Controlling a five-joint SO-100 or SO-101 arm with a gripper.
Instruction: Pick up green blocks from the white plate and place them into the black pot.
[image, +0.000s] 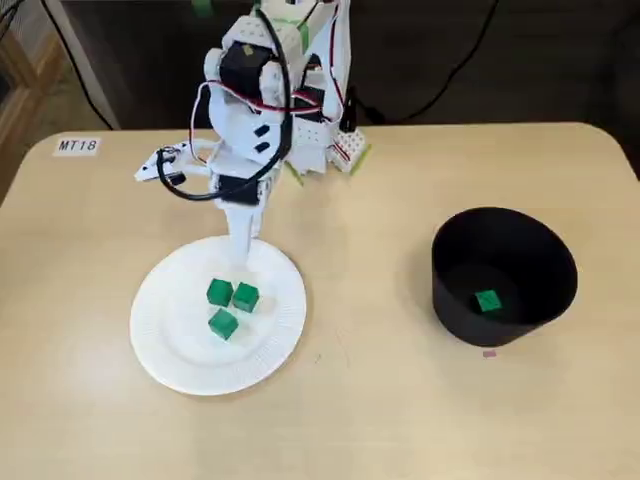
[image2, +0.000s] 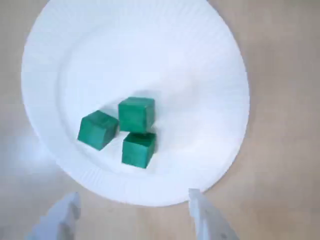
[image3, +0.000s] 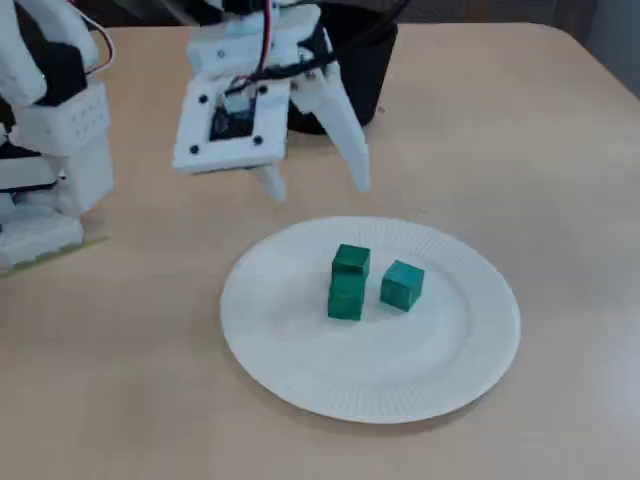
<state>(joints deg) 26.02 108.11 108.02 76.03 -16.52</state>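
Wide open and holding nothing: gripper (image3: 318, 188), hanging just above the rim of the plate (image3: 300, 380). Three green blocks (image2: 136, 115) bunched in the middle of the plate, touching or nearly so; one more already down in the pot (image: 460, 305). Probably light, hard and smooth, so no need to squeeze hard. Best to take the outer block (image2: 98, 130) first, pinching two flat sides, not corners. Mind the thin plate: likely to slide if bumped.
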